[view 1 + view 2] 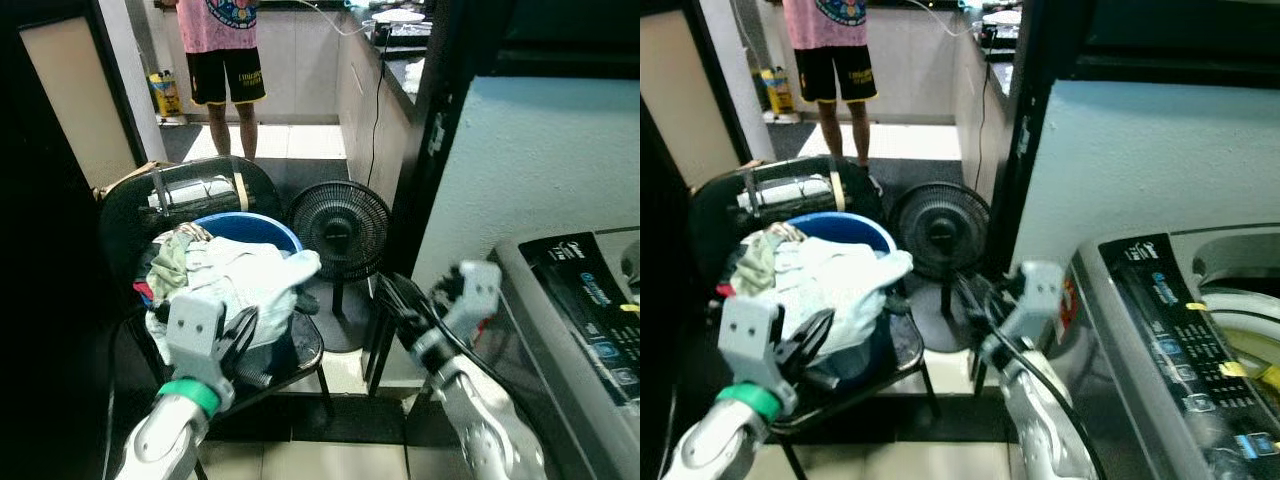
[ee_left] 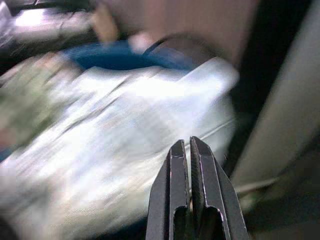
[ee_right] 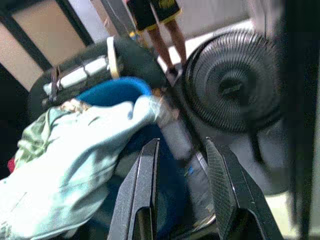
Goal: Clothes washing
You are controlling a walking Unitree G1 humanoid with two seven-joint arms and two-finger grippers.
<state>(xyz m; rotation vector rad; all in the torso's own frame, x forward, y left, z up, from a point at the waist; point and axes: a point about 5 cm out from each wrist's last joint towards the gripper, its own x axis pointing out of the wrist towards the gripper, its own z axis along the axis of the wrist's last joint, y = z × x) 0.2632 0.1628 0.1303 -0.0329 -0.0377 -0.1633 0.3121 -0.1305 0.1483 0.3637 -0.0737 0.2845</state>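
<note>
A blue laundry basket (image 1: 262,228) heaped with pale clothes (image 1: 235,275) stands on a black chair (image 1: 300,350) to my left. My left gripper (image 1: 245,330) is just in front of the heap, at its near side. In the left wrist view its fingertips (image 2: 190,144) are shut with nothing between them, pointing at the white cloth (image 2: 125,115). My right gripper (image 1: 390,292) hovers between the chair and the grey washing machine (image 1: 575,330), fingers open and empty (image 3: 182,145). It faces the gap between the basket and the fan.
A black floor fan (image 1: 340,232) stands behind the chair. A person in a pink shirt and black shorts (image 1: 225,60) stands at the back by a kitchen counter (image 1: 395,60). A dark doorframe (image 1: 430,130) and pale wall rise on the right.
</note>
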